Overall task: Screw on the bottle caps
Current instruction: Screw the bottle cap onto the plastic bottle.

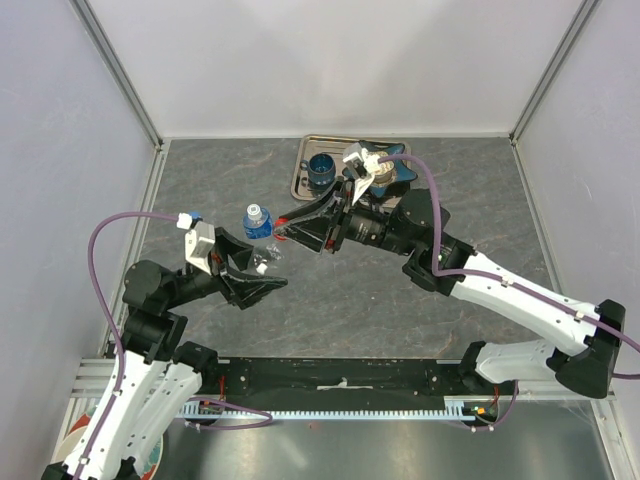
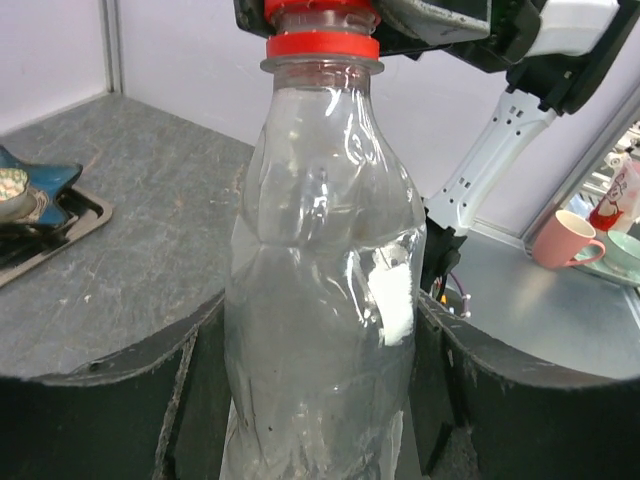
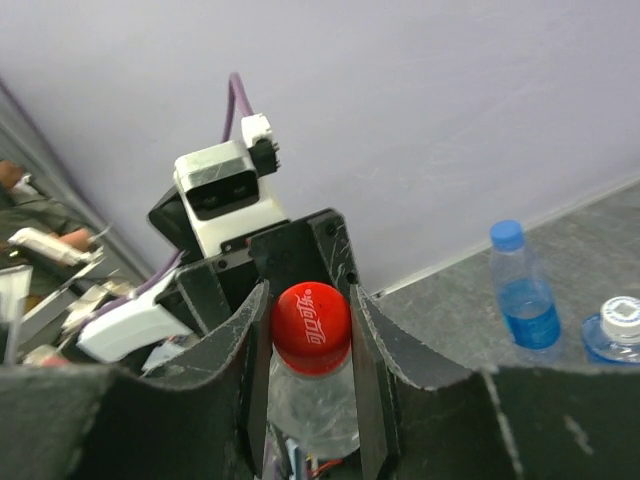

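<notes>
the red cap (image 3: 311, 315) sits on the neck of the clear bottle (image 2: 320, 280), just above the red collar ring. the bottle is held upright above the table (image 1: 350, 320), left of the middle. how far the threads have taken cannot be told.

the right pincer (image 3: 310, 296) is closed tight on the cap from the side, one finger on each side. that puts its wrist across the neck, so a roll of the wrist would not turn the cap.

the left pincer (image 2: 320, 420) comes in low from the side, its jaws set fairly wide, with both fingers (image 2: 110, 400) pressed against the bottle's body. that grip is there, i judge, to stop the bottle spinning or tipping while the cap is driven. the body is thin and creased, so a harder squeeze could buckle it and throw the neck off line.

the step in hand looks like the screwing down of this cap. just beyond stand a white-capped bottle (image 1: 257, 220) and a blue-capped bottle (image 3: 525, 290), each with a cap on its neck. this may therefore be the last of the three, though whether those two are tight cannot be seen.

at the far edge of the table lies a tray (image 1: 300, 185) with a dark blue cup (image 1: 322, 172) in it, well apart from the work.
</notes>
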Action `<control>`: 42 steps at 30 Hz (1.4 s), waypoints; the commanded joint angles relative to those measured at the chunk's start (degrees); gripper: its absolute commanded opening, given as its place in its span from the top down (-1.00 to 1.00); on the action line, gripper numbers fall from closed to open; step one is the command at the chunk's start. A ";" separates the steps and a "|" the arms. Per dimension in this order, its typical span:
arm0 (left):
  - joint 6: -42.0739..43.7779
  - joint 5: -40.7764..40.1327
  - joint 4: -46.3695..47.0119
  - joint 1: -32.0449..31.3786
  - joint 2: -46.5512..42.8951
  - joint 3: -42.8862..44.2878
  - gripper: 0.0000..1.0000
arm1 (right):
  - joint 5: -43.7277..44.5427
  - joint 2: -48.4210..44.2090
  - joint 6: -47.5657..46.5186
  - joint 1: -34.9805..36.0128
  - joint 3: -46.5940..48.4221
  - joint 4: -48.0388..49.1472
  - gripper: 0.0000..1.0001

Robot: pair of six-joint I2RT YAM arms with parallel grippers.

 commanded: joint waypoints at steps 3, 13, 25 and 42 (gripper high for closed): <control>-1.14 -13.84 0.81 0.28 0.70 5.19 0.97 | 5.88 4.87 -8.29 6.43 1.87 -14.41 0.81; 4.66 -11.91 0.54 0.28 -0.44 3.26 0.96 | 9.14 6.89 -13.04 8.37 7.75 -28.38 0.83; 9.68 -19.55 -0.08 0.28 0.35 3.96 0.96 | 19.16 8.82 -7.51 12.76 6.18 -33.33 0.93; 13.98 -24.13 -2.62 0.28 -0.53 4.41 0.96 | 58.70 22.97 -4.34 26.12 19.88 -54.49 1.00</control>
